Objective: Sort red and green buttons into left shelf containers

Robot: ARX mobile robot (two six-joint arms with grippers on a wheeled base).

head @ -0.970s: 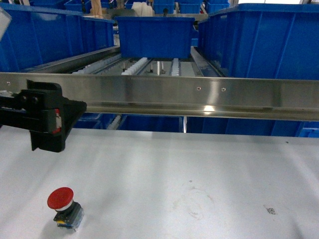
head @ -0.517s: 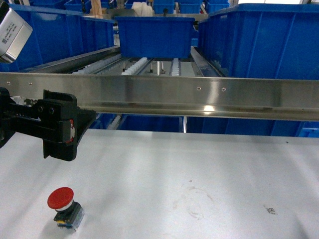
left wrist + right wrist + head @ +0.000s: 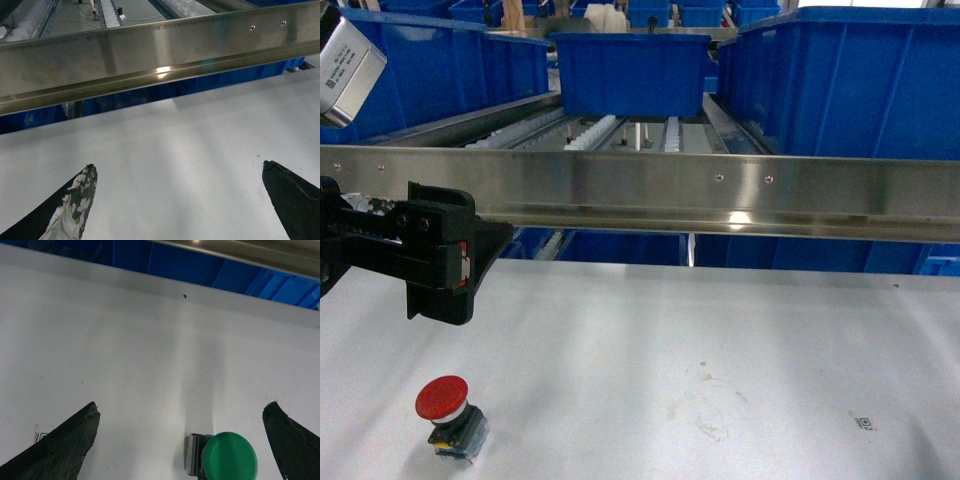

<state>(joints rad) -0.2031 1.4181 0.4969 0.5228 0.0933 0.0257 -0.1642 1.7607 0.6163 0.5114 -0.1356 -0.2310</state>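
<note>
A: The red button (image 3: pixel 442 398) stands upright on the white table (image 3: pixel 720 330), near the lower left corner of the head view. Its wide red cap sits on a dark body with blue and yellow bits. Bare table lies all around it, though the view's bottom edge is close below.

B: And the green button (image 3: pixel 229 458)?

A: It shows only in the right wrist view, low and right of centre, on the same white table. It lies between the two dark fingers (image 3: pixel 60 447) of the right gripper (image 3: pixel 182 412), nearer the right one and touching neither. The jaws are spread wide.

B: Where is the left gripper (image 3: pixel 180 170)?

A: In the head view it hangs at the left edge, above and behind the red button, well apart from it. Its wrist view shows two dark fingertips (image 3: pixel 80 192) set far apart with nothing but bare table between them.

B: What bounds the table?

A: A long steel rail (image 3: pixel 720 190) runs across the far edge. Behind it are roller tracks and large blue bins (image 3: pixel 430 70), one row at the left, one bin in the middle, another at the right. Wide bare table stretches to the right of the red button.
</note>
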